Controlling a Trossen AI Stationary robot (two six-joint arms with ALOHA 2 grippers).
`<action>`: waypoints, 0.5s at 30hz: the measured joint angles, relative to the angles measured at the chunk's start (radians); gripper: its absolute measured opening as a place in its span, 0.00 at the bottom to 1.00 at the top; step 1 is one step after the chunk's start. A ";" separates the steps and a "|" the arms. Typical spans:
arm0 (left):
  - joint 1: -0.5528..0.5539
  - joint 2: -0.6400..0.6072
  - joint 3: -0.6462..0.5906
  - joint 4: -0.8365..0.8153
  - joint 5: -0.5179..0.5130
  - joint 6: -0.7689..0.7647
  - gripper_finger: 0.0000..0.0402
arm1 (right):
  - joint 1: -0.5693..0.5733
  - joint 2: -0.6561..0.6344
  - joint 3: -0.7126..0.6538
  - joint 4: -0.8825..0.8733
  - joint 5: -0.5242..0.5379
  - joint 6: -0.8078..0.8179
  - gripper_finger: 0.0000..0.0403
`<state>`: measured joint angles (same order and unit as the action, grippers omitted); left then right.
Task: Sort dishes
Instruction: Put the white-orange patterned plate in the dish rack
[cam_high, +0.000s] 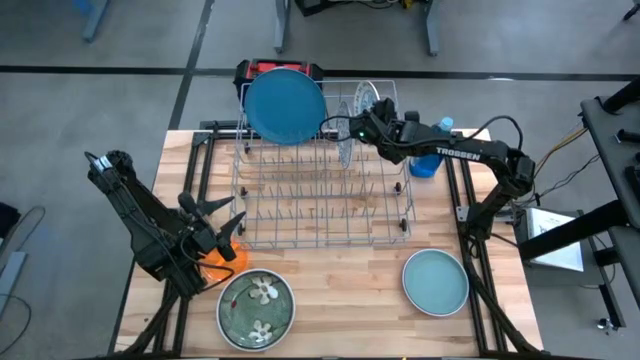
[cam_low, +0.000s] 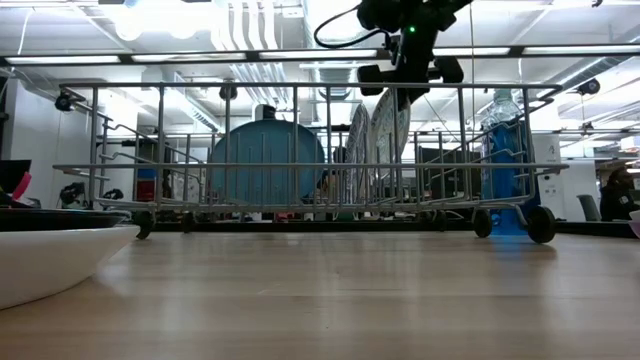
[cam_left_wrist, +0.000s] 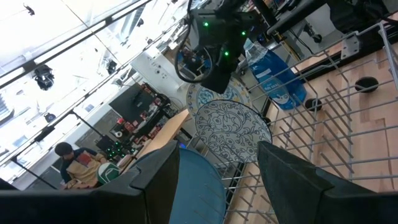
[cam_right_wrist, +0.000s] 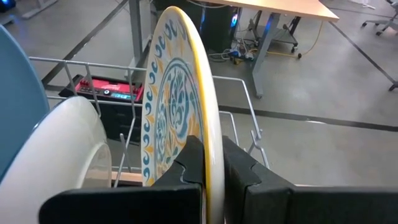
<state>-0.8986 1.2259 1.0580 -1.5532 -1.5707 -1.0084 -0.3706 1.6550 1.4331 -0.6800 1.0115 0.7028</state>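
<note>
A wire rack (cam_high: 325, 190) stands mid-table. A large blue plate (cam_high: 285, 105) stands on edge at its far left end, and two patterned plates (cam_low: 375, 135) stand on edge beside it. My right gripper (cam_high: 358, 130) is over the rack's far side, shut on a blue-and-yellow patterned plate (cam_right_wrist: 177, 106); a pale plate (cam_right_wrist: 68, 149) stands next to that one. My left gripper (cam_high: 222, 222) hangs open near the rack's left near corner, above a small orange plate (cam_high: 225, 255). A green flowered plate (cam_high: 256, 305) and a teal plate (cam_high: 436, 282) lie flat near the table's near edge. My right gripper pinches the patterned plate's rim (cam_right_wrist: 211, 146) between its two fingers (cam_right_wrist: 189, 165), one on each face. It comes from above and from the table's right, slanting down. The plate stands upright on edge among the rack's wires; its lower edge is hidden.
A blue bottle (cam_high: 430, 160) stands by the rack's right far corner, under my right arm. The rack's upright wires (cam_left_wrist: 323, 106) fill the middle of the table. A white dish rim (cam_low: 50, 255) shows close at the low view's left. A person (cam_left_wrist: 71, 165) sits in the room beyond.
</note>
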 joint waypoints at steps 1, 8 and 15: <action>0.000 0.000 0.000 0.000 0.000 0.000 0.51 | 0.000 0.000 -0.003 0.000 0.000 0.005 0.02; 0.000 0.000 0.000 0.000 0.000 0.000 0.51 | 0.000 0.000 -0.018 0.003 -0.005 0.025 0.02; 0.000 0.000 0.000 0.001 0.000 0.000 0.51 | 0.000 0.000 -0.020 0.003 -0.011 0.024 0.02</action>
<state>-0.8986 1.2259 1.0580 -1.5524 -1.5711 -1.0082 -0.3710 1.6547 1.4128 -0.6769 1.0005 0.7269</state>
